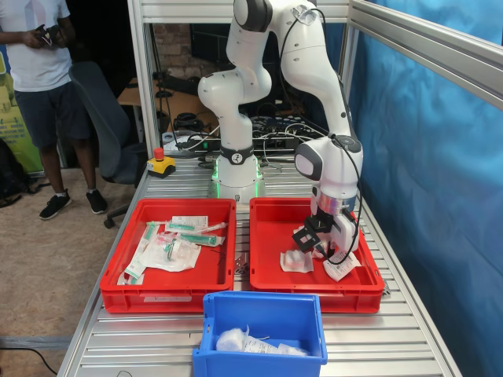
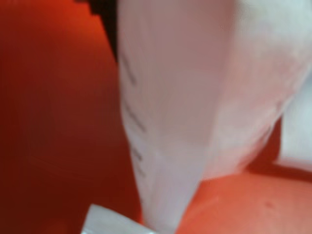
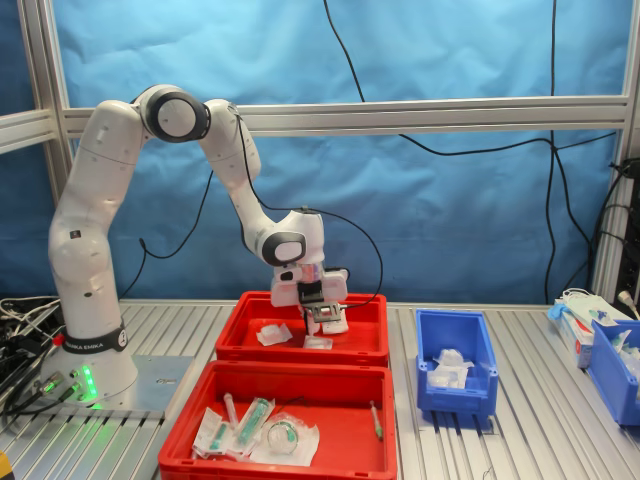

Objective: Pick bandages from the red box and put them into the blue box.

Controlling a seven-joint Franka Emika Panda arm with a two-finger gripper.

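arm base (image 3: 86, 345) reads "franka emika"; bandage (image 2: 195, 97) print blurred.

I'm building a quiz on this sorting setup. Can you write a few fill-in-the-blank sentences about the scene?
1. The gripper is down inside the ____ box.
2. White bandages already lie in the ____ box.
3. The other red tray holds long ____-and-white packets.

Missing words: red; blue; green

Wrist view: blurred white bandage packet (image 2: 195, 112) filling frame, print unreadable, gripper fingertips hidden.
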